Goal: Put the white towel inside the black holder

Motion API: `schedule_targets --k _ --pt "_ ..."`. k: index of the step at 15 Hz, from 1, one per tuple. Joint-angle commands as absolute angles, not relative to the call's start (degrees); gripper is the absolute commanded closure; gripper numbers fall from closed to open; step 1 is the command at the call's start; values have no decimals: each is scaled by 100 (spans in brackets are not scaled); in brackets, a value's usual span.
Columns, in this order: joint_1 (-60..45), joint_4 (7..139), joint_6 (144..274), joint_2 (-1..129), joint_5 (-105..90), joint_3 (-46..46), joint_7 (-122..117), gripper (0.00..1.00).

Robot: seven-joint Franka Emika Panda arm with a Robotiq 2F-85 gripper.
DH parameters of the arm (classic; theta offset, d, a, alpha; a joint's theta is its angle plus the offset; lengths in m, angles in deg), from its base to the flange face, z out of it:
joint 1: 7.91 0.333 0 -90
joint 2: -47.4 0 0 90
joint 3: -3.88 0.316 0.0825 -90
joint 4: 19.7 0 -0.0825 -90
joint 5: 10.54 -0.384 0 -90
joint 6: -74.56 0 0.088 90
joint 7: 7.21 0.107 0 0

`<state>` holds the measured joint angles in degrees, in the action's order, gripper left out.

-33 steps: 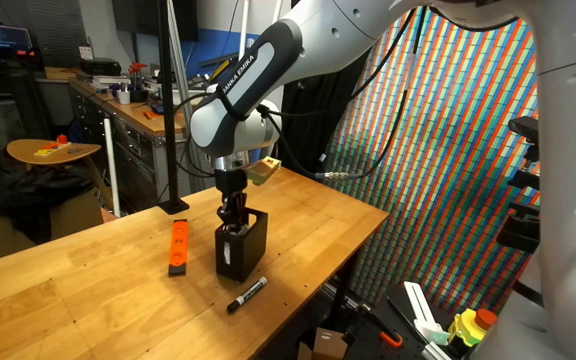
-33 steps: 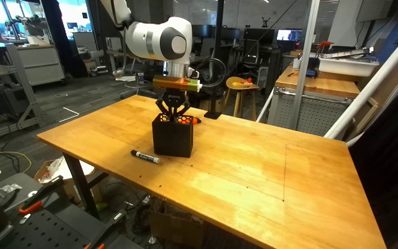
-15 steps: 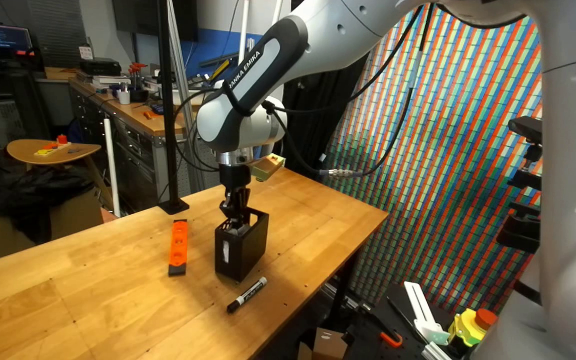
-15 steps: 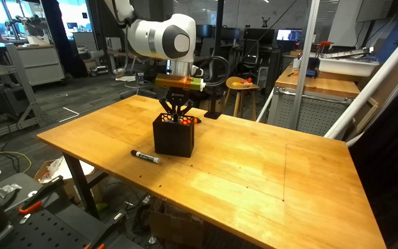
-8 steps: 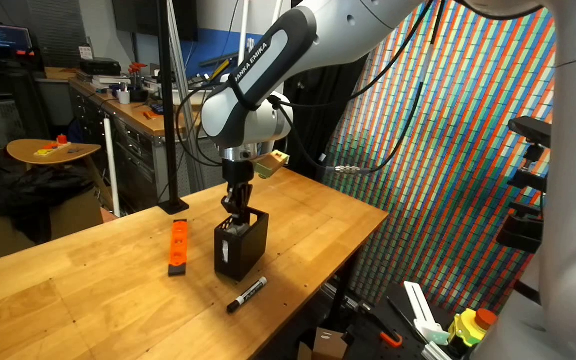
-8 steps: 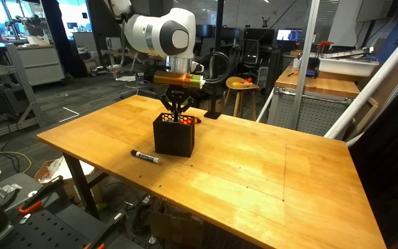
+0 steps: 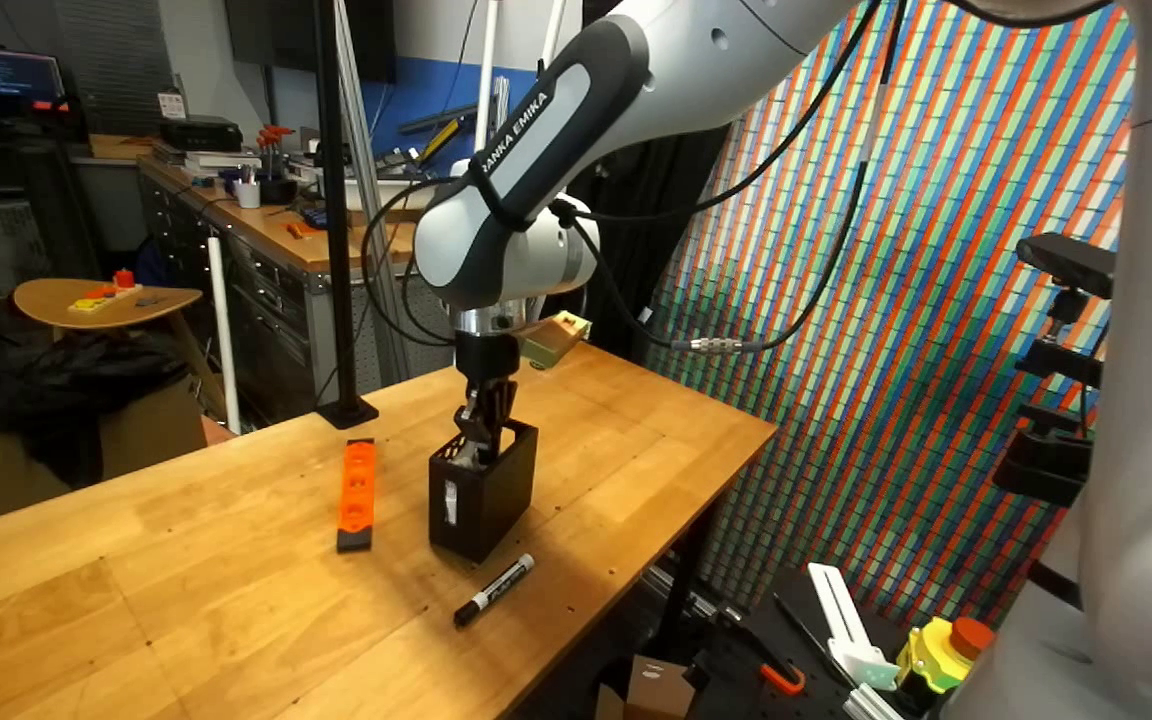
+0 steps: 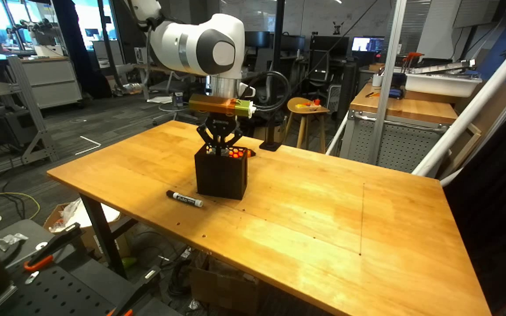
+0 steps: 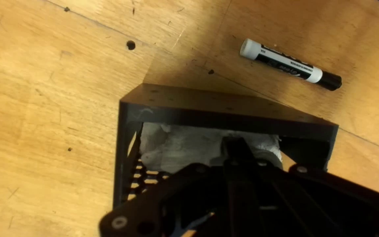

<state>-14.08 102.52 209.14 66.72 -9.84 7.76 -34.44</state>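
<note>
Standing in the black holder point(image 8: 221, 176), the clenched pincer point(image 9: 237, 145) could unseat the white towel point(image 9: 189, 144) at its tips if a fold snags.

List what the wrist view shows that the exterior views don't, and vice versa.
Wrist view only: the towel from above, stretching along most of the black holder, plus small print on the marker.
Exterior views only: the white arm, the orange bar and the stool.
Both: the holder, the marker, the table, the gripper and some of the towel.
</note>
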Motion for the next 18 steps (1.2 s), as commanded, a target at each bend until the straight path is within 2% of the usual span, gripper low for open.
schedule_targets --k 1,18 --pt "-1383 10527 21060 6484 -1123 792 -3398 100" --pt "-1211 10215 20959 6426 -908 780 -3318 100"
